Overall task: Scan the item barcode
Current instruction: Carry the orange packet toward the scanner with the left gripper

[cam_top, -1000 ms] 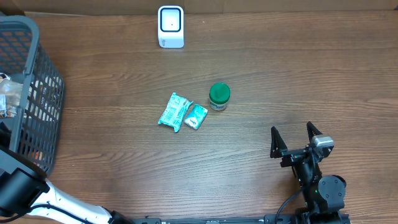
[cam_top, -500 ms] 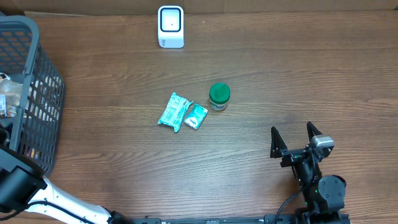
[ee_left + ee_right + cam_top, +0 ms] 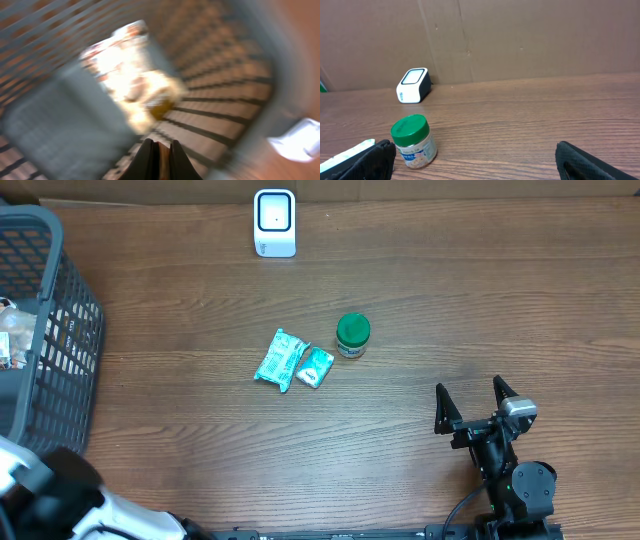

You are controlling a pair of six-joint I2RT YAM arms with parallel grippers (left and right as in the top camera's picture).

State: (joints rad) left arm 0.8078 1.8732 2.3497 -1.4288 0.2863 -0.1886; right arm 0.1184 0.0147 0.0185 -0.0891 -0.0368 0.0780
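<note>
The pale packet lies in the grey basket, apart from the clenched left gripper, which seems to grasp nothing. It may come out empty, leaving the scanner nothing to read. The right gripper rests spread wide.

Even soft light, mostly sharp; heavy motion blur across left-wrist view and overhead's lower-left corner.
</note>
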